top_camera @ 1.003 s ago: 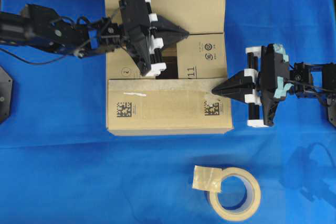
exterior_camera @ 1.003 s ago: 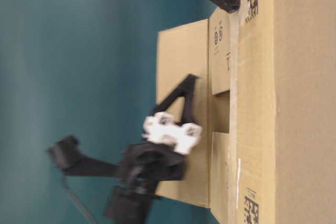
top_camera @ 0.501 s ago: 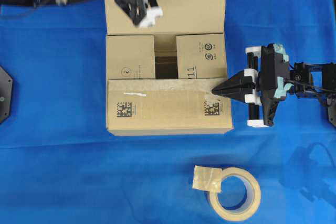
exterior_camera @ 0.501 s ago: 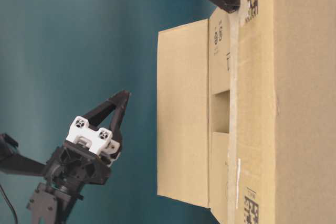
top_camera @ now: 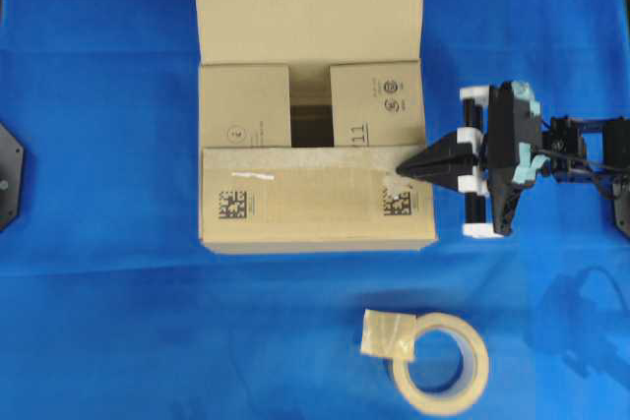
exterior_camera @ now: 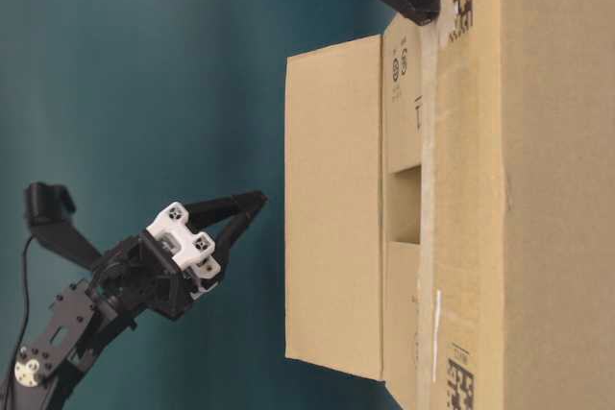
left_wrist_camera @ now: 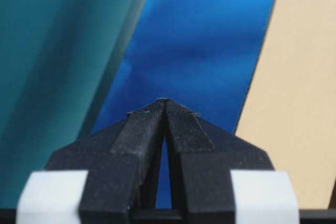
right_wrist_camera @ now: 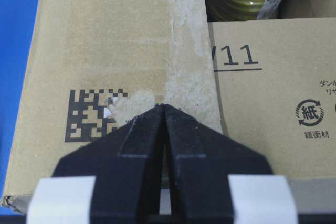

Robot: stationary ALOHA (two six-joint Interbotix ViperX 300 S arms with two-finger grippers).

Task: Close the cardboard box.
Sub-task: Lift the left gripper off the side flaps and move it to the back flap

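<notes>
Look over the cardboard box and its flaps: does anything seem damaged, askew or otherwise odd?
Yes. The cardboard box shows wear: beside the right gripper, the barcode is torn, with a pale scuffed patch and old tape residue along the flap edge. The far flap still stands open, and a gap remains between the two inner flaps.

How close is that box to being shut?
Partway. On the cardboard box, both small end flaps and the near long flap are folded down. The right tool presses its shut tip on that flap. The far long flap stands open; the left tool, shut, is behind it.
</notes>
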